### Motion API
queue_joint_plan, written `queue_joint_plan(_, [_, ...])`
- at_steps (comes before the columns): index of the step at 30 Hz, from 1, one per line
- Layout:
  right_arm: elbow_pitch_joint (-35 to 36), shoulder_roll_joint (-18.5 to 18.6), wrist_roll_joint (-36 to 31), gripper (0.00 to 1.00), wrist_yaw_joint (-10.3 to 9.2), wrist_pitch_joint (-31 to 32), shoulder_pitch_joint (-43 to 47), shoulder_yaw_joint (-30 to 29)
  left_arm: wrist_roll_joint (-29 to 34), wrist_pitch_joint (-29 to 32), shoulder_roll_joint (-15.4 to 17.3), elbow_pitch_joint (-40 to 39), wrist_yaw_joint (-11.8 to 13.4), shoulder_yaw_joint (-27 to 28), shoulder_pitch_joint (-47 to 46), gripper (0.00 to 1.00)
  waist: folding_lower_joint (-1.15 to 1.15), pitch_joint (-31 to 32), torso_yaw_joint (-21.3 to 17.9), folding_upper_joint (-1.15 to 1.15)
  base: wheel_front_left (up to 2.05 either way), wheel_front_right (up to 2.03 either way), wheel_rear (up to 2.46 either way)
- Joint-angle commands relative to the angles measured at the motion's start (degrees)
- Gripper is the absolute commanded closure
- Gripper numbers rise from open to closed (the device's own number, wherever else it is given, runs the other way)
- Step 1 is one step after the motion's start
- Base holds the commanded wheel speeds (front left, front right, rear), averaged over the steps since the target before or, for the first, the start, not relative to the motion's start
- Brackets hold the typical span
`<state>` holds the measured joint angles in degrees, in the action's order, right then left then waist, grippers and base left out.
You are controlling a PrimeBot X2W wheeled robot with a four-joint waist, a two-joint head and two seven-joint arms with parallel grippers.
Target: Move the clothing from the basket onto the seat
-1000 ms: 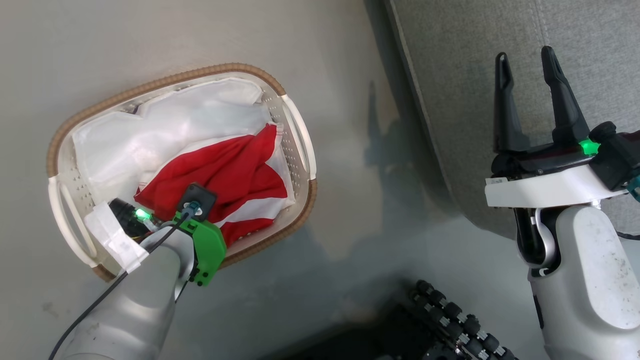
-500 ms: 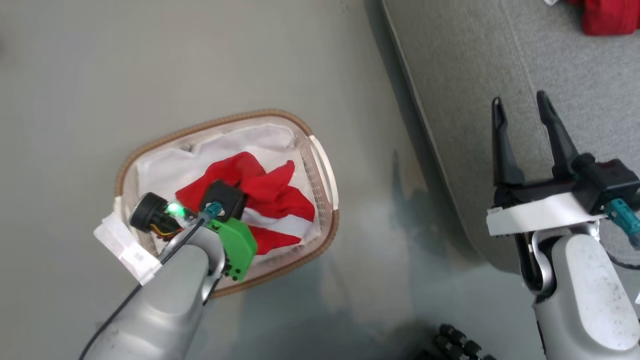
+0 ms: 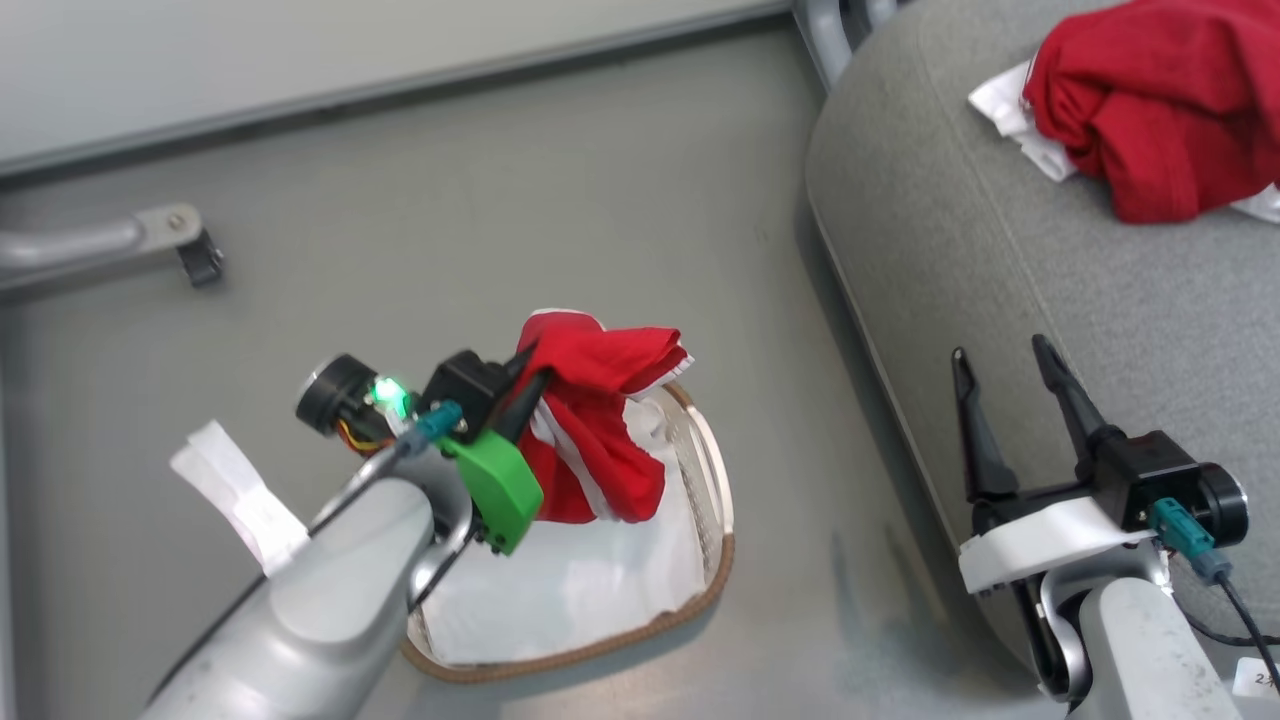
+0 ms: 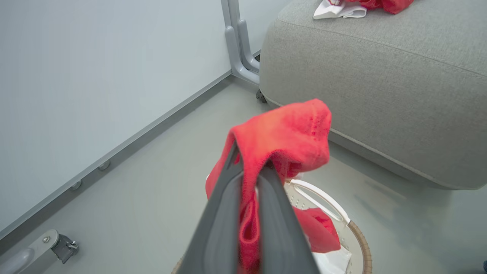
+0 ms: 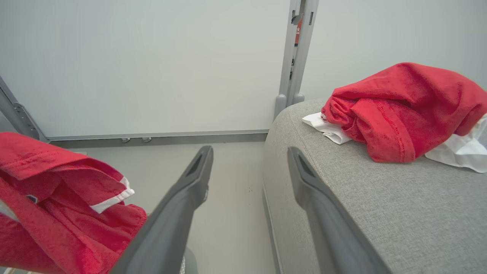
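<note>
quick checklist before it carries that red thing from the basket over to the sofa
1. Grip: left gripper shut on the held garment - ok.
2. Held garment clear of the basket: its lower end hangs over the opening - cannot tell.
3. White liner lies in the basket - ok.
4. Landing room: bare seat beside the other garment - ok.
5. Carry path: right gripper open and empty by the seat's near edge, possibly in the way - cannot tell.
</note>
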<state>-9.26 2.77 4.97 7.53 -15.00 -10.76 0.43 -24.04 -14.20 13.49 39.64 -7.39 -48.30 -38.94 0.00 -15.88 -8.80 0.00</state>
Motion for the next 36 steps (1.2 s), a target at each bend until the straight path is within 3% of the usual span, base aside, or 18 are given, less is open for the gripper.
queue_joint_plan(1, [-0.09, 0.22, 0.13, 0.0, -0.08, -0.28, 1.04, 0.51, -0.57, 0.47, 1.22, -1.23, -0.12, -0.39, -1.82, 1.0, 0.0, 8.97, 3.65, 0.0, 0.0, 0.0, 0.0])
queue_joint_plan(8, [-0.81, 0.22, -0.39, 0.0, -0.08, -0.27, 1.52, 4.31, -2.63, 3.48, 4.57, -7.24, -0.12, -1.0, -8.54, 1.0, 0.0, 13.46, 4.14, 0.0, 0.0, 0.0, 0.0])
queue_joint_plan(14, [-1.81, 0.22, -0.33, 0.0, -0.08, -0.28, 0.06, 8.31, -3.58, 5.88, 5.32, -11.09, -0.1, 0.0, -12.99, 1.0, 0.0, 15.42, 4.4, 0.0, 0.0, 0.0, 0.0])
queue_joint_plan(23, [-4.25, 0.23, 0.67, 0.0, -0.08, -0.27, -5.34, 17.95, -4.7, 8.35, 3.87, -14.15, 0.31, 0.02, -16.01, 1.0, 0.0, 16.27, 4.7, 0.0, 0.0, 0.0, 0.0])
queue_joint_plan(36, [-13.73, 0.22, 3.78, 0.0, -0.08, -0.27, -14.18, 28.94, -5.37, 10.22, 2.1, -22.1, 0.07, -4.19, -16.75, 1.0, 0.0, 17.22, 7.47, 0.0, 0.0, 0.0, 0.0])
